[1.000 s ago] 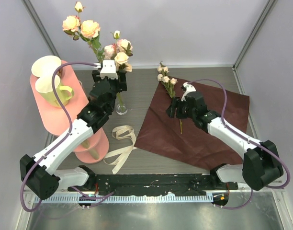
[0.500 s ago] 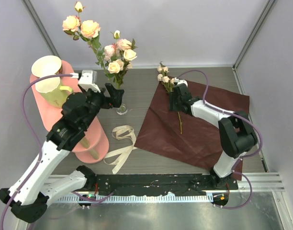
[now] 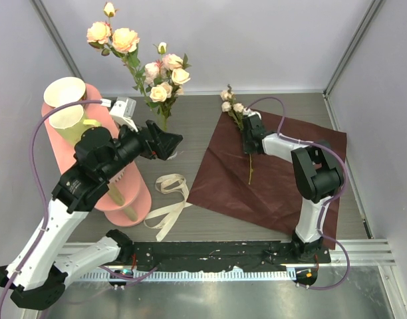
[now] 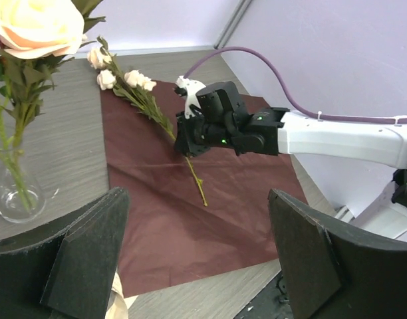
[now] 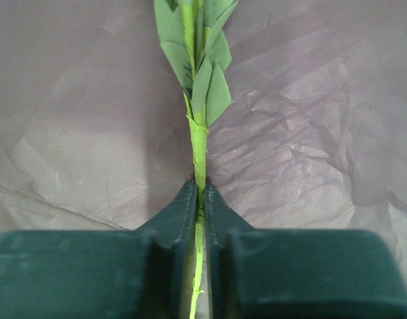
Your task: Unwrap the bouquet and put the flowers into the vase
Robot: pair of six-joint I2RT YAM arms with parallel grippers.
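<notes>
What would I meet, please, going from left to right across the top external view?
cream cup → cream ribbon → right claw, shut on the rose sprig. The left claw and the vase share the ribbon's stretch, so they are left out.

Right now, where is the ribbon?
In the top view the cream ribbon lies loose on the table, left of the middle, between the pink stand and the dark red paper, a bit nearer the robot than the glass vase.

One vase [image 4: 17, 198], one ribbon [image 3: 169, 199], one wrapper [image 3: 276, 174]
</notes>
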